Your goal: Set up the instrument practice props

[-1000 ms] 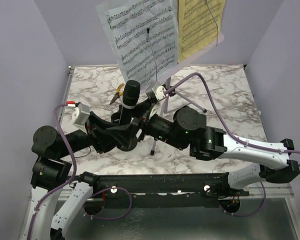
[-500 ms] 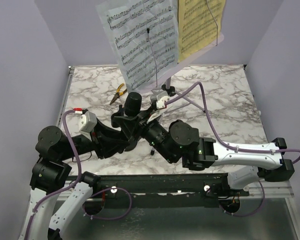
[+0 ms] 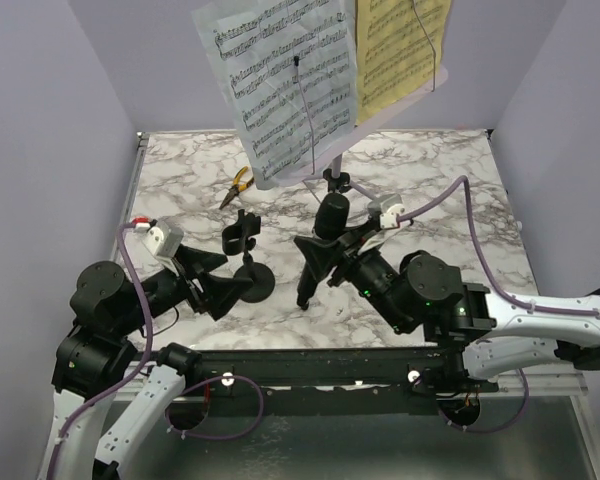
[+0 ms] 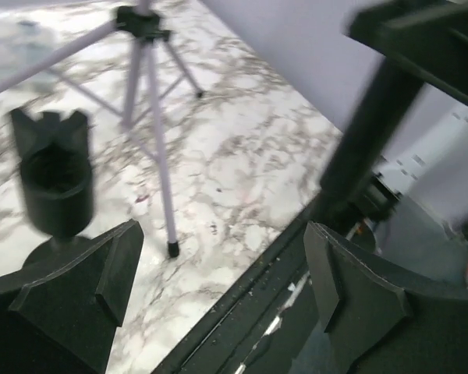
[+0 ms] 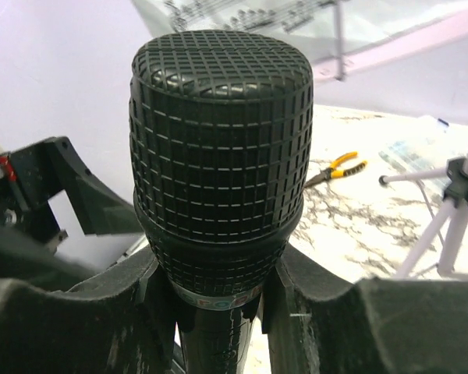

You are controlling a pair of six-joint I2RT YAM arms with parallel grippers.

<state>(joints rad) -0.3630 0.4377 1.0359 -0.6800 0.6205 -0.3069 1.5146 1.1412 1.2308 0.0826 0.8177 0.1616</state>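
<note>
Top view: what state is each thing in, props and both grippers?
mic stand, upright on the table, holding nothing
microphone, gripped below its head, not in the mic stand
music stand, upright on the table
sheet-music pages, side by side on the music stand
left gripper, open, empty
right gripper, shut on the microphone
pliers, lying on the table

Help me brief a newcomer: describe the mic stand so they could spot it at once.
Start at the lilac music stand at the back of the marble table. Left of its tripod, by the left gripper, stands the mic stand: short, black, round-based, clip empty, unlike the yellow-handled pliers behind it.
</note>
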